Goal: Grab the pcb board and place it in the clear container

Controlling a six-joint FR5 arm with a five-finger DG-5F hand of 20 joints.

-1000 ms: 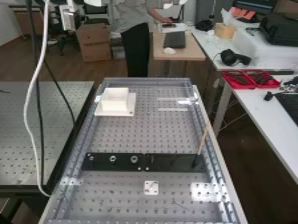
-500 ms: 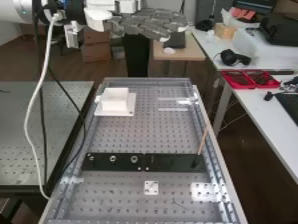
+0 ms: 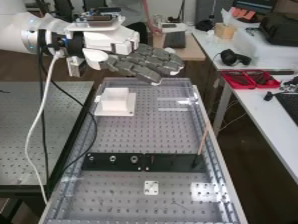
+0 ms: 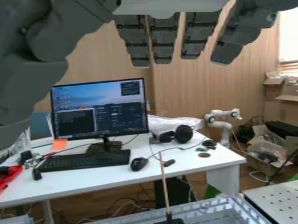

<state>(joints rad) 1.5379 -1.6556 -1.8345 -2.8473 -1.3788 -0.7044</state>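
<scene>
The hand [image 3: 149, 62] is held open, its fingers extended, above the far end of the perforated desk [image 3: 120, 137], where a white block [image 3: 115, 95] is seated on a base [image 3: 130, 111]. Nearer than the black panel [image 3: 173, 162], a small square plate [image 3: 151, 188] is laid; whether it is the pcb board cannot be told.

A robotics lab, shown by a white robot arm [image 3: 18, 31] at the high view's upper left, a perforated metal bench [image 3: 123, 134] at centre, a desk [image 3: 255, 111] at right, and a second robot arm [image 4: 227, 125] in the wrist view
</scene>
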